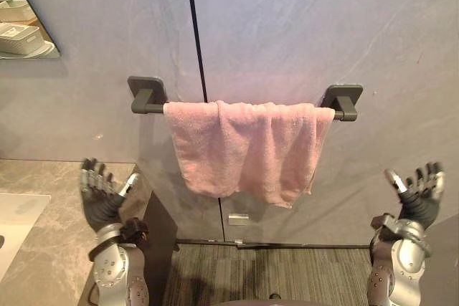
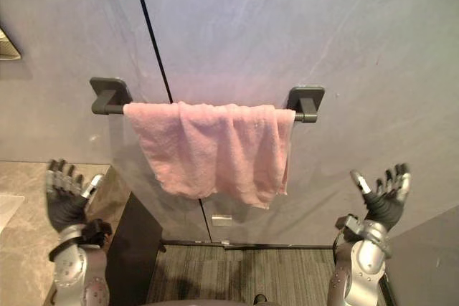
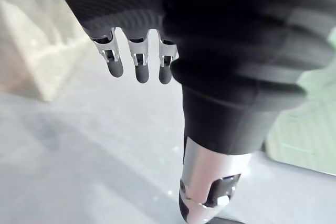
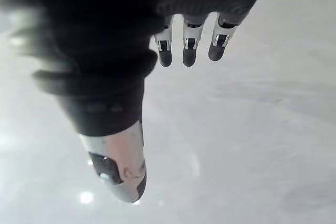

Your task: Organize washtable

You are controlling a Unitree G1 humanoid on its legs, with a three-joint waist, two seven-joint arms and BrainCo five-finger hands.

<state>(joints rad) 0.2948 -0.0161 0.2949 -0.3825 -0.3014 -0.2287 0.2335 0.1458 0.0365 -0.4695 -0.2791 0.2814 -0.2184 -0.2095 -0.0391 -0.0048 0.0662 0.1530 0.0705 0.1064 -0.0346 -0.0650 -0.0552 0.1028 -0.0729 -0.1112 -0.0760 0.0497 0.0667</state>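
While the left hand (image 1: 100, 202) is raised at eight o'clock over the edge of the grey marble-patterned countertop (image 1: 50, 249), its fingers are straight, spread apart and hold nothing. At the centre, the rumpled pink terry towel (image 1: 244, 148) hangs draped over the dark grey wall-mounted bar (image 1: 148, 107), bunched unevenly, its lowest edge toward five o'clock. At four o'clock the right hand (image 1: 419, 202) is lifted before the grey stone-look wall (image 1: 301, 26), fingers apart and empty, well apart from the towel.
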